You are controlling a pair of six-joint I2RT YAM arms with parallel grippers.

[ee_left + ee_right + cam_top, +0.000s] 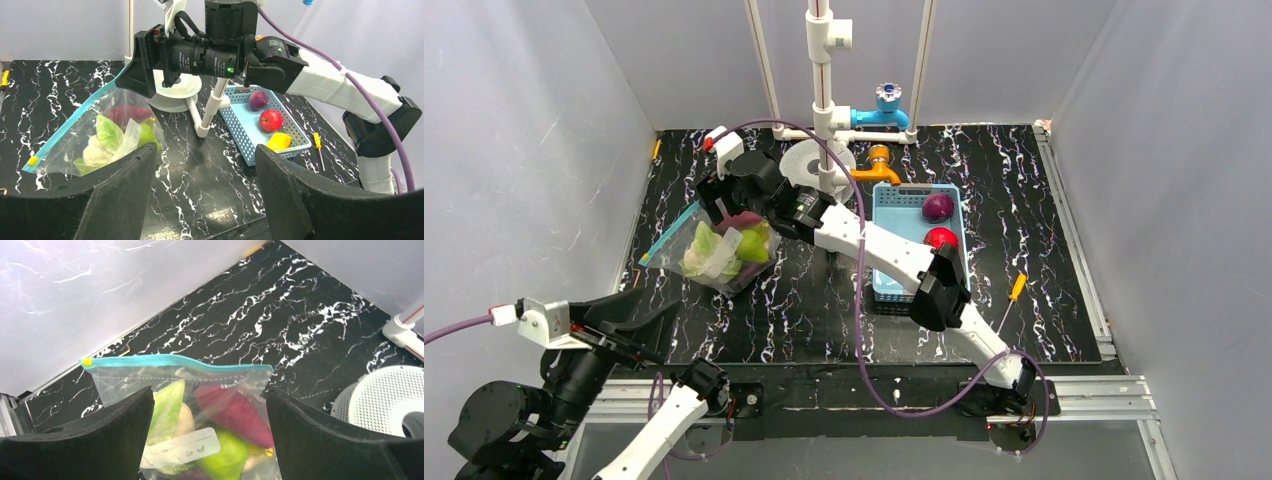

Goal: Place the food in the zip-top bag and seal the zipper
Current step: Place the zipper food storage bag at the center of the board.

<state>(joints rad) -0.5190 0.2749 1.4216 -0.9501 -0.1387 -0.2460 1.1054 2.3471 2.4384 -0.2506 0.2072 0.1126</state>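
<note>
The clear zip-top bag [724,255] lies at the left of the table and holds a pale cabbage [172,410], a green apple [225,455] and a maroon sweet potato [235,412]. Its blue zipper [175,361] runs flat along the mouth, with a yellow slider [87,361] at one end. My right gripper [207,440] is open well above the bag, holding nothing. My left gripper [205,195] is open and empty near the table's front left edge. More food lies in the light-blue basket [240,135]: a purple piece [257,99], a red apple [270,120], a yellow piece [278,141].
A white pipe stand [821,80] with a perforated white disc [809,165], a blue valve [884,105] and an orange fitting [876,168] stands at the back. An orange-handled screwdriver [1016,288] lies right of the basket. Grey walls enclose the table.
</note>
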